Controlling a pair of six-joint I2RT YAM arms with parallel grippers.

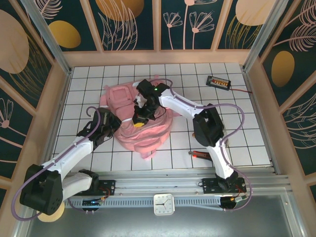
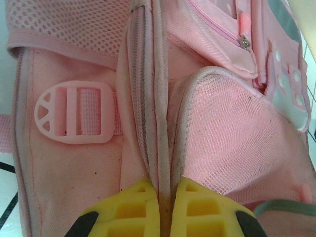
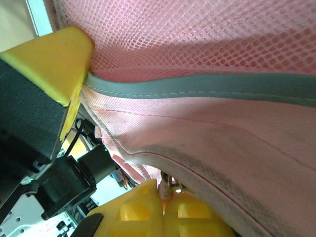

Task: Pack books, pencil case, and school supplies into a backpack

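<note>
From above, the backpack (image 1: 148, 136) is seen lying mid-table on the white grid, with the left gripper (image 1: 113, 126) placed at its left edge and the right gripper (image 1: 139, 121) set upon its middle. In the left wrist view, the yellow fingers (image 2: 126, 212) are pressed together, pinching a piped seam of the backpack beside a pink buckle (image 2: 74, 112). In the right wrist view, the yellow fingers (image 3: 136, 210) are closed on a zipper pull of the backpack.

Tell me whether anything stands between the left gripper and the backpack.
Nothing visible does. The left gripper is shut directly on a piped seam of the backpack, beside a pink strap buckle. The right gripper pinches the backpack's zipper pull.
</note>
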